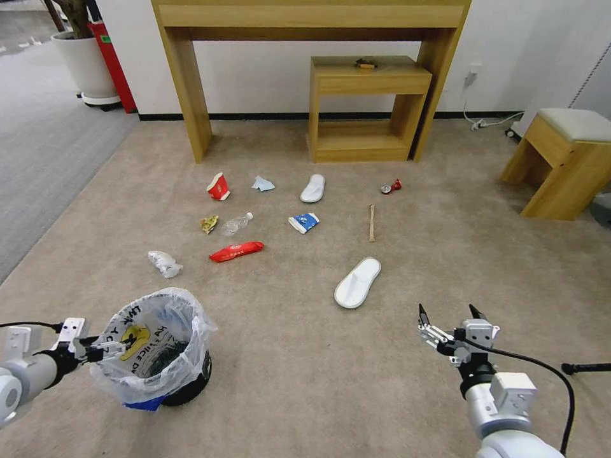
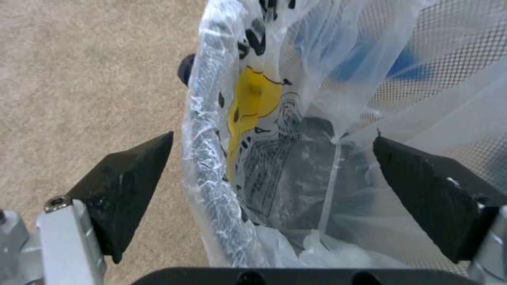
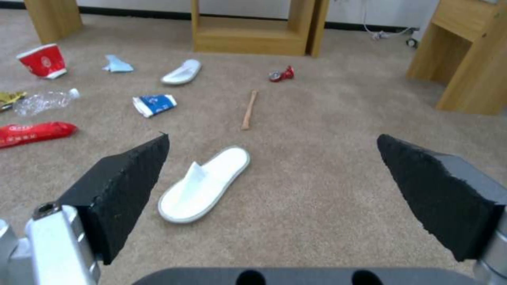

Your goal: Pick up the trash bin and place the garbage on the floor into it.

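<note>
The trash bin point(image 1: 159, 356), black with a printed translucent bag, stands on the beige floor point(image 1: 305, 369) at near left. My left gripper point(image 1: 118, 343) is open astride its rim point(image 2: 203, 130), one finger outside and one inside the bag. My right gripper point(image 1: 447, 310) hangs open at near right, just short of a white slipper point(image 1: 358, 282) point(image 3: 203, 186). Garbage lies ahead: red packet point(image 1: 236, 251), crumpled tissue point(image 1: 165, 263), bottle point(image 1: 237, 224), yellow wrapper point(image 1: 209, 223), blue cup point(image 1: 304, 222), red cup point(image 1: 218, 186), stick point(image 1: 372, 222), crushed can point(image 1: 391, 186), second slipper point(image 1: 312, 188).
A tall wooden console point(image 1: 184, 95) and a low wooden shelf point(image 1: 366, 108) stand against the far wall. At right is a wooden stool point(image 1: 566, 159). Far left are a white plant pot point(image 1: 86, 63) and grey ribbed carpet point(image 1: 38, 159). A black cable point(image 1: 585, 367) lies near right.
</note>
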Controlling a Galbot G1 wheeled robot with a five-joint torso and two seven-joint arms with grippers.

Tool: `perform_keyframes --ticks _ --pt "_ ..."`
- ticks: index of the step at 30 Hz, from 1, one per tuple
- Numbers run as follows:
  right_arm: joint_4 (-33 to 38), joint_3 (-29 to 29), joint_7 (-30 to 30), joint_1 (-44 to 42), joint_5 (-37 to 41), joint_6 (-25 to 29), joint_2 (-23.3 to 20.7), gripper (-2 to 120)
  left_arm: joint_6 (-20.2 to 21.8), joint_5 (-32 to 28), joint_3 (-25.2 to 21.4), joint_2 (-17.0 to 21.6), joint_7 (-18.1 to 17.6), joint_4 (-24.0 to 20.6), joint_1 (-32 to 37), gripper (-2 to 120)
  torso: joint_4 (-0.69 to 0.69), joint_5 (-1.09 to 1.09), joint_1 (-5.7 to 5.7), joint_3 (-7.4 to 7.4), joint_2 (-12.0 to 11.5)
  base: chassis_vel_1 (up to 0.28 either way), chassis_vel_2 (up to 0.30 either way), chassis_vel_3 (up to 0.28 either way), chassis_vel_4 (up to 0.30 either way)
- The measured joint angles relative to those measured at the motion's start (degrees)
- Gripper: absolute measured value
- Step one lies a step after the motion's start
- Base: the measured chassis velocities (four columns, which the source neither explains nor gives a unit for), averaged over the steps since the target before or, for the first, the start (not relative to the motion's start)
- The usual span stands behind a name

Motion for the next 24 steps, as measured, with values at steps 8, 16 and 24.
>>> perform_keyframes --ticks 8,16,24 --pt "-0.3 -0.4 1.6 0.7 0.9 -0.6 0.2 100 0.0 2.3 2.1 -0.7 0.6 2.6 -1.8 81 0.01 0.0 0.0 0.0 0.0 0.0 0.0 0.0 0.0" --pt "-0.4 -0.2 2.0 0.5 0.9 -0.5 0.2 100 -0.4 2.5 2.7 -1.2 0.1 3.3 -2.2 52 0.0 0.03 -0.01 -0.01 0.0 0.0 0.0 0.0 0.0" --pt "-0.4 -0.9 2.3 0.5 0.8 -0.2 0.3 100 -0.3 1.2 2.3 -1.2 -0.7 2.8 -1.4 25 0.0 0.01 -0.01 -0.01 0.0 0.0 0.0 0.0 0.0"
